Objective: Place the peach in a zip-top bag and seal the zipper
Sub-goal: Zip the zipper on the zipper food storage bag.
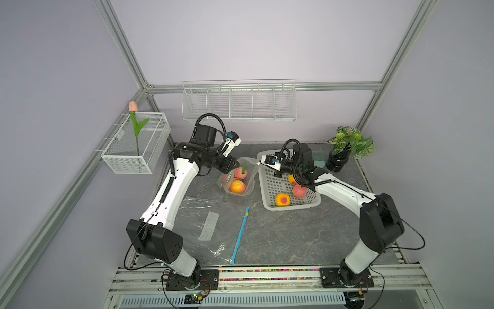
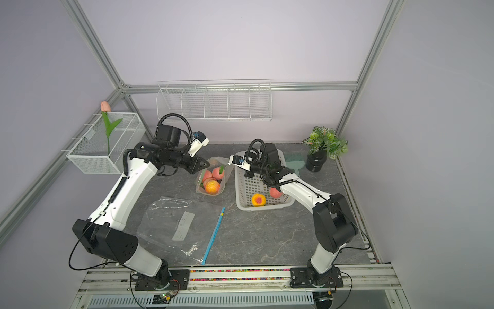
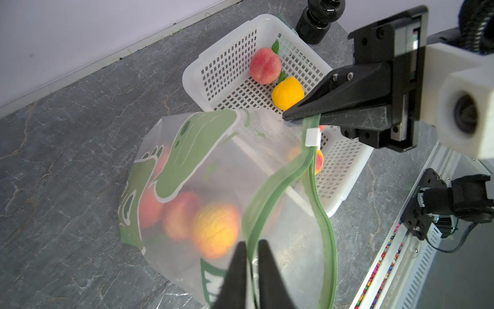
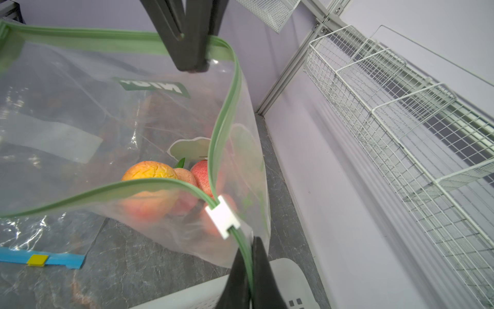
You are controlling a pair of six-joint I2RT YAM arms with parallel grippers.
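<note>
A clear zip-top bag (image 1: 250, 176) with green print and a green zipper rim stands open between the arms, holding several peaches (image 1: 237, 186). My left gripper (image 3: 252, 244) has its jaws a little apart, with the bag's rim running between them. My right gripper (image 4: 250, 240) is shut on the closed end of the zipper strip, just past the white slider (image 4: 222, 216). In a top view the left gripper (image 2: 207, 163) is at the bag's left edge and the right gripper (image 2: 230, 162) at its right corner. Between slider and left jaws the mouth gapes.
A white perforated basket (image 1: 267, 203) right of the bag holds more peaches (image 1: 282, 199). A second clear bag (image 1: 208, 227) with a blue zipper strip (image 1: 242, 232) lies flat in front. A potted plant (image 1: 347, 144) stands back right; wire baskets (image 1: 136, 149) hang on the frame.
</note>
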